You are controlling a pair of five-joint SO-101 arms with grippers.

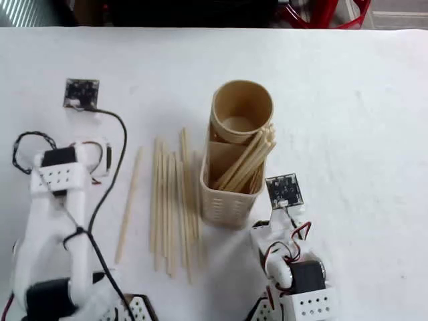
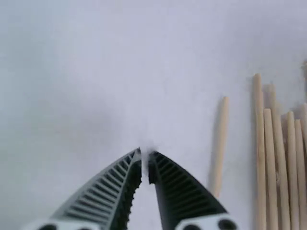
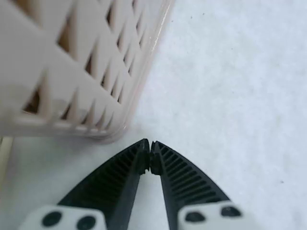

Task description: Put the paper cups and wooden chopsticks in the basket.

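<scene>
To the left of the chopsticks the left tool (image 2: 144, 160) is closed: its two tips meet and hold nothing, above the bare white surface (image 2: 96, 72). The right tool (image 3: 150, 151) is closed too, with nothing between the tips, just beside a lower corner of the basket (image 3: 72, 72). Between the two arms a row of loose chopsticks (image 1: 170, 207) lies flat on the surface, close against the left side of the basket. One single chopstick (image 1: 129, 204) lies apart, to the left of the row. Inside the basket, in the near compartment, a bundle of chopsticks (image 1: 251, 160) leans toward the far right. In the far compartment stands a paper cup (image 1: 241, 110), open end up, and the bundle's tips reach beside its rim.
</scene>
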